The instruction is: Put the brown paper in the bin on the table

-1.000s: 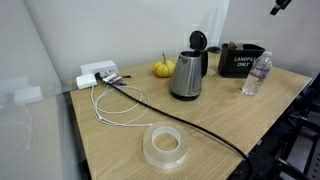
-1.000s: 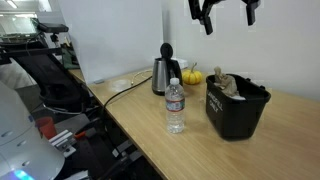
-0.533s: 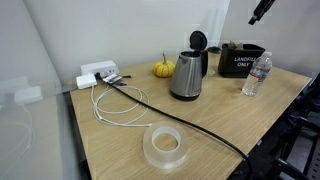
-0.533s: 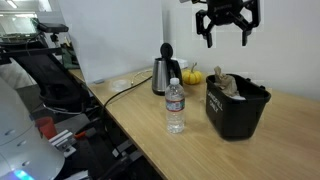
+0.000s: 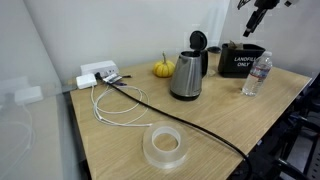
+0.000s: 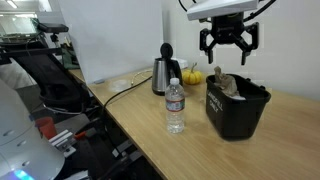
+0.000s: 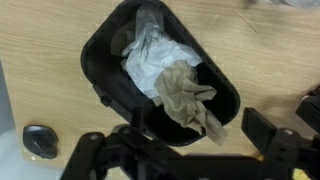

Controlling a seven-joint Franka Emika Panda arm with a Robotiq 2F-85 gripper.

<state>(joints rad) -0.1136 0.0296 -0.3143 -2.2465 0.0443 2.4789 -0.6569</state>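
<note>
The black bin (image 5: 238, 63) with white lettering stands at the far end of the light wood table (image 5: 115, 140); it also shows in another exterior view (image 6: 236, 112) and in the wrist view (image 7: 96, 72). The brown paper (image 7: 190, 98) lies inside the bin on crumpled white paper (image 7: 152, 55), one end draped over the rim; it pokes up in an exterior view (image 6: 228, 86). My gripper (image 6: 228, 55) hangs open and empty a short way above the bin, and shows in the wrist view (image 7: 185, 150) and an exterior view (image 5: 251, 30).
A steel kettle (image 5: 187, 75) and a small yellow pumpkin (image 5: 163, 69) stand next to the bin. A water bottle (image 5: 256, 75) stands in front of it. A tape roll (image 5: 165, 147), cables (image 5: 120, 105) and a power strip (image 5: 98, 73) lie on the table.
My gripper has come down from high above to closer over the bin, staying open and empty. The paper and bin have not moved.
</note>
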